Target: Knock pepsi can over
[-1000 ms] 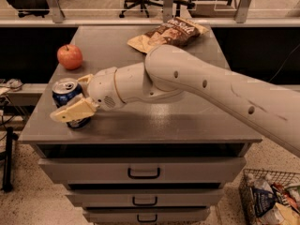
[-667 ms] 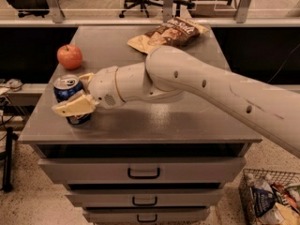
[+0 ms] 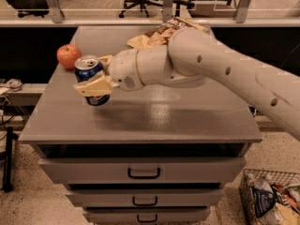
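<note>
Can: dark-blue silver-topped pepsi can [image 3: 87, 68], about upright, left of centre.
Gripper: tan two-finger gripper [image 3: 93, 77], jaws clamped on can.
Around: round red apple [image 3: 69, 56] just upper-left; brown crinkled chip bag [image 3: 157, 33] top centre.

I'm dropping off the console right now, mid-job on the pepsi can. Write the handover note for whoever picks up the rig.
Gripper: over the left part of the table, jaws on either side of the pepsi can and apparently closed on it.
Pepsi can: still about upright, lifted off the table, not lying down. It is just right of the apple and a little nearer the front edge.
Chip bag: at the back of the table, partly hidden by the arm.
Done: can reached and lifted, still about upright.
Left: get it onto its side on the table, then back the arm away.
</note>
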Controlling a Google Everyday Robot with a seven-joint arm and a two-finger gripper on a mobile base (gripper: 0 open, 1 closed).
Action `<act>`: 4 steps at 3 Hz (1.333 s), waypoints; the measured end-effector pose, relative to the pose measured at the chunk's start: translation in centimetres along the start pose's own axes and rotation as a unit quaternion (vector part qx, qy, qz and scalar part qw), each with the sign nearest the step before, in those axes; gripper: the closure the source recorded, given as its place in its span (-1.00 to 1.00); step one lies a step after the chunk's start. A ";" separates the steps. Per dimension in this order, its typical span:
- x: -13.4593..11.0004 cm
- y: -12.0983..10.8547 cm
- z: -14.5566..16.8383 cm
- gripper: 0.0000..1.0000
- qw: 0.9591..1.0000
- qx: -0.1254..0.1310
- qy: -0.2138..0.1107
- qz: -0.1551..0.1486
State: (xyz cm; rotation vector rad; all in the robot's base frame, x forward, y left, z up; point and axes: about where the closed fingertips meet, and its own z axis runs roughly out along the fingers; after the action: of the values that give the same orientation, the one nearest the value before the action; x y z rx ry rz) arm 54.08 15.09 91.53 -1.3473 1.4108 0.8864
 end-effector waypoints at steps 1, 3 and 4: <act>-0.6 -2.2 -3.4 1.00 0.999 0.023 0.037 -0.022; 1.1 -4.5 -8.1 1.00 0.975 0.040 0.193 -0.101; 2.4 -5.1 -9.7 1.00 0.948 0.039 0.279 -0.148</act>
State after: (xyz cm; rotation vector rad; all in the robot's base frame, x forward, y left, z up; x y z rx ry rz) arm 57.78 4.51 92.53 -1.7751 1.5771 0.2476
